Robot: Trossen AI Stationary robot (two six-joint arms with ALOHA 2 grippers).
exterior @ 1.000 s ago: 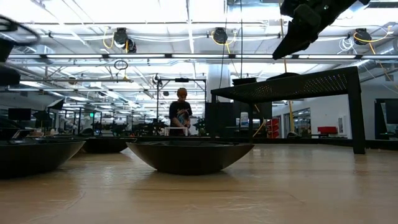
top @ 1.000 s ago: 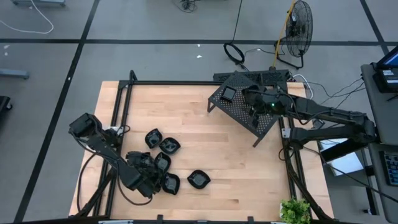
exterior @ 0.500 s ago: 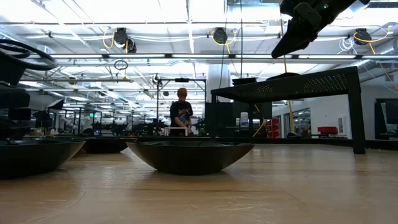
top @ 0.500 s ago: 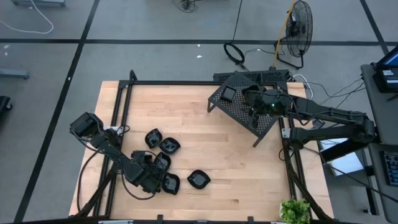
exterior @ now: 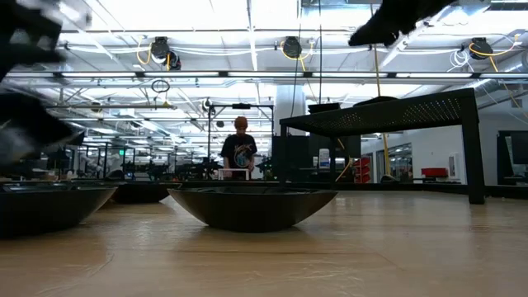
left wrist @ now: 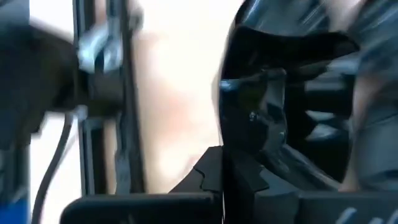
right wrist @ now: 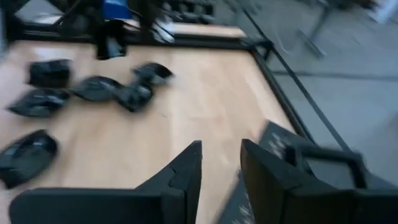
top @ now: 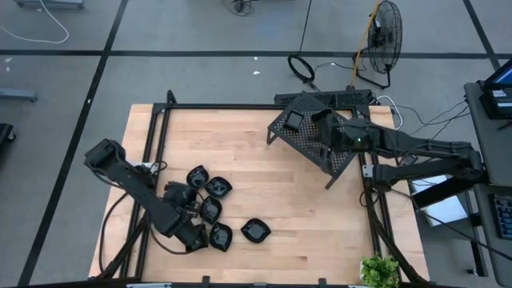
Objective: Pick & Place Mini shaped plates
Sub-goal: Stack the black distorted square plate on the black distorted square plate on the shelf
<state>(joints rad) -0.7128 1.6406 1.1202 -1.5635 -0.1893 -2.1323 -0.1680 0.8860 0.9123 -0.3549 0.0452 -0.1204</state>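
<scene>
Pinching, seemingly, plate [left wrist: 273,106]: left pincer [left wrist: 222,180]

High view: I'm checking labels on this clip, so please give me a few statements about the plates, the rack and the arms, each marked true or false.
1. One mini plate sits on the perforated rack. True.
2. The right end effector is down among the plates on the wood. False: it is over the rack, apart from them.
3. The left end effector is shut. True; a glossy plate is right at its tip, but a grip cannot be confirmed.
4. The fan stands on the table. False: it stands on the floor beyond the table.
</scene>
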